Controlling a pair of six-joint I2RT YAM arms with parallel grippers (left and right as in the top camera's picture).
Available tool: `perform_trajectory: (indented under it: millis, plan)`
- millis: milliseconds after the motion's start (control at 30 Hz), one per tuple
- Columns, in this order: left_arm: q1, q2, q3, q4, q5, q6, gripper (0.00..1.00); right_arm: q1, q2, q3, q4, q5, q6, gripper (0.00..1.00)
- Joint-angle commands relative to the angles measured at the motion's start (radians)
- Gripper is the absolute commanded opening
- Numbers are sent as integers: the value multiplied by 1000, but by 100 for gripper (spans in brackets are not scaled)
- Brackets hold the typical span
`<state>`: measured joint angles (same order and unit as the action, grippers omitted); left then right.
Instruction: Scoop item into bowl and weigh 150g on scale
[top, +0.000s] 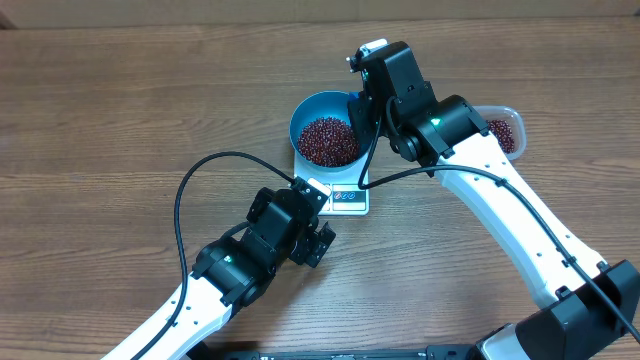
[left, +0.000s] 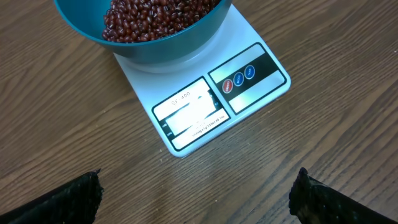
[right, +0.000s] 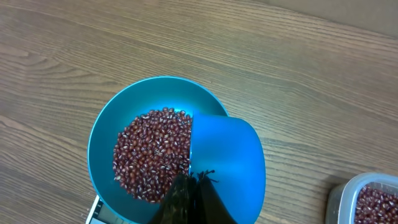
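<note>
The blue bowl (top: 306, 112) stands on the white scale (top: 348, 199) and holds a heap of dark red-brown beans (top: 327, 140). My right gripper (right: 198, 177) is shut on a small blue scoop (right: 227, 158), which hangs over the bowl's right rim (right: 99, 140) beside the beans (right: 152, 155); the scoop's handle is hidden by the fingers. My left gripper (left: 199, 199) is open well above the bare wood in front of the scale (left: 255, 93), with nothing between its fingers (left: 68, 202). In the left wrist view the bowl (left: 161, 53) and beans (left: 155, 15) fill the top.
A clear plastic tub (top: 508, 128) with more beans sits to the right of the bowl, partly under the right arm, and its rim shows again in the right wrist view (right: 348, 186). A black cable (top: 190, 195) loops left of the left arm.
</note>
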<state>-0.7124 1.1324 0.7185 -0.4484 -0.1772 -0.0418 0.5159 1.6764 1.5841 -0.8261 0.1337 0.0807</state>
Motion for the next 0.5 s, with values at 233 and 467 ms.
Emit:
perform_trajectory:
  millis: [233,467]
  plan:
    - [5,-7,-12,4,-14,20,100,-7,-33,31,24,-30,69,4]
    - [5,-7,-12,4,-14,19,100,-6,-33,31,15,-27,19,4]
